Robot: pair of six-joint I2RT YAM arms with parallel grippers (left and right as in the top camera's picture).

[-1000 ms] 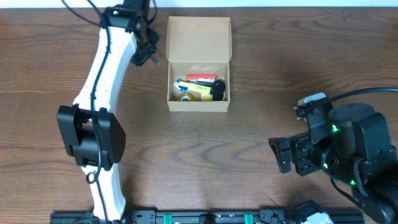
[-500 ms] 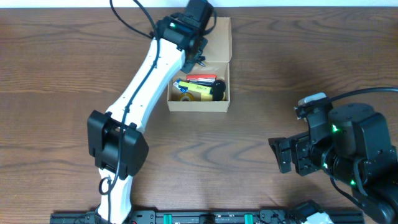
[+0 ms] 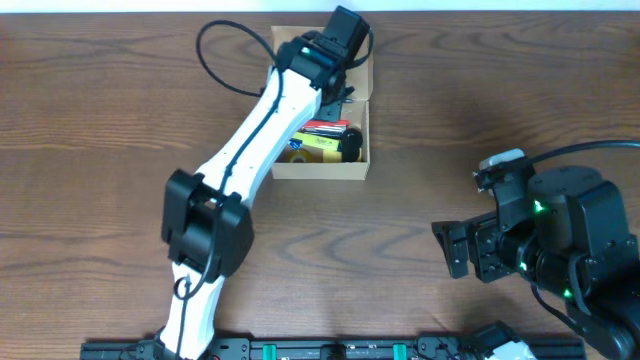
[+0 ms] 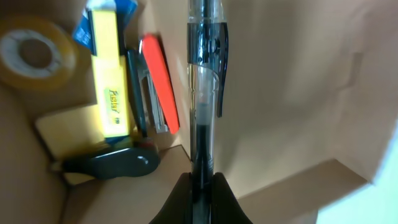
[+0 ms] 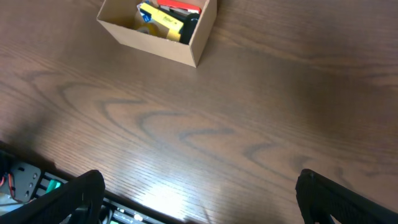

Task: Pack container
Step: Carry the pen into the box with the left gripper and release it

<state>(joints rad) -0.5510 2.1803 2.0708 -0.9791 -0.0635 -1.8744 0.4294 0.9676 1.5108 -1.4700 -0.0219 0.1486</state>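
Left wrist view: pen [image 4: 204, 93] brought over the container [image 3: 320, 169]
Left gripper [image 4: 200, 190], clamped on the clear pen, has swung from beside the container to directly above it; red stapler [image 4: 160, 81] and tape roll [image 4: 34, 53] lie beneath; release should follow

The pen [image 4: 202, 93] runs off the top edge, and its lower end is buried between the left gripper [image 4: 200, 186] fingers. Left of that gripper, the tape roll [image 4: 34, 53] is cropped. Overhead, the left arm [image 3: 265, 130] covers the left half of the container [image 3: 330, 168], perhaps hiding more items. The right gripper [image 5: 205, 193] fingers [image 5: 78, 196] are blurred and cut off below.
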